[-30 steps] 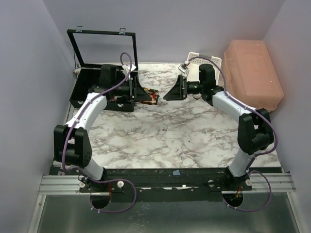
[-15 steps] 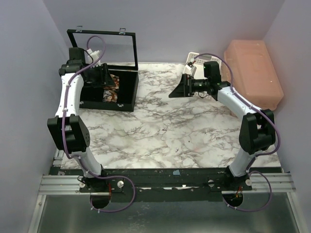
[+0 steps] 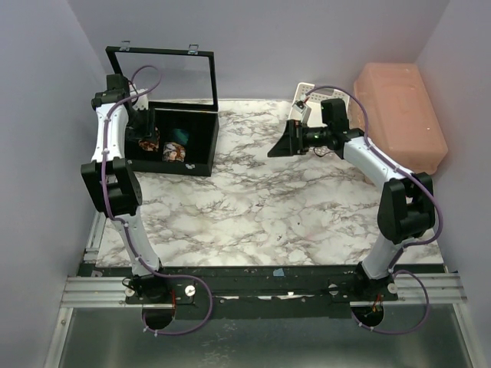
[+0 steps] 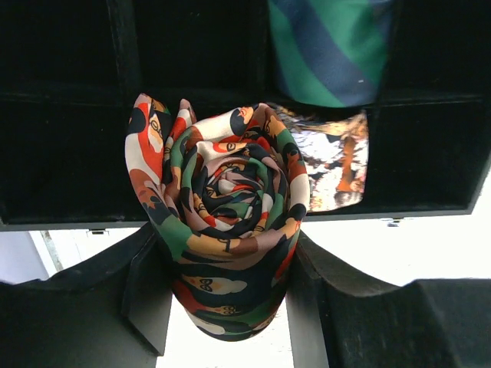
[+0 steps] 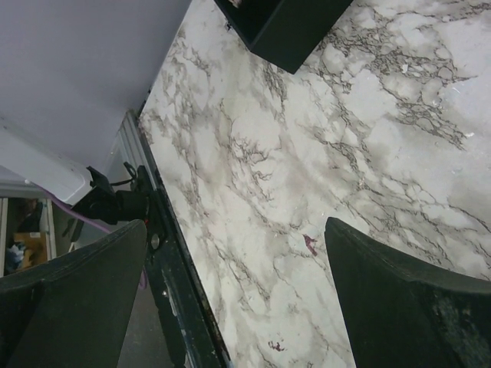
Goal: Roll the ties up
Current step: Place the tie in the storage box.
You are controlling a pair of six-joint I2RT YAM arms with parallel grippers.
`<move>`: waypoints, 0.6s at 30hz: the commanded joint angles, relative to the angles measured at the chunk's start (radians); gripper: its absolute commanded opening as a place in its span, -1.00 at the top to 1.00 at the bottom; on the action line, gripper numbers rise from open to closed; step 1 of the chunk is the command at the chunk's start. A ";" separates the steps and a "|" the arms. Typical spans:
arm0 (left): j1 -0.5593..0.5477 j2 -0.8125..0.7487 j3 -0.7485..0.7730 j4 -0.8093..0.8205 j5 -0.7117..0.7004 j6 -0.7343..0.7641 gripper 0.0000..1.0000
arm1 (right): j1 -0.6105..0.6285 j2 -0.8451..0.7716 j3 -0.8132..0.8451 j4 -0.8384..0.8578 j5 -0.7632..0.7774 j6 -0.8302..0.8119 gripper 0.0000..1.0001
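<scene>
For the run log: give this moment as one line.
left gripper: shut on rolled tie, over black box | right gripper: open, empty

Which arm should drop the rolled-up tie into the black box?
Left. The left gripper is shut on the rolled tie, over the compartments of the black box. The right gripper is open and empty over the marble table, apart from the box.
</scene>
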 commanded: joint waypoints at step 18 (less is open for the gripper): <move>0.011 0.211 0.088 -0.054 -0.087 0.068 1.00 | 0.000 0.062 0.069 -0.082 0.056 -0.059 -0.99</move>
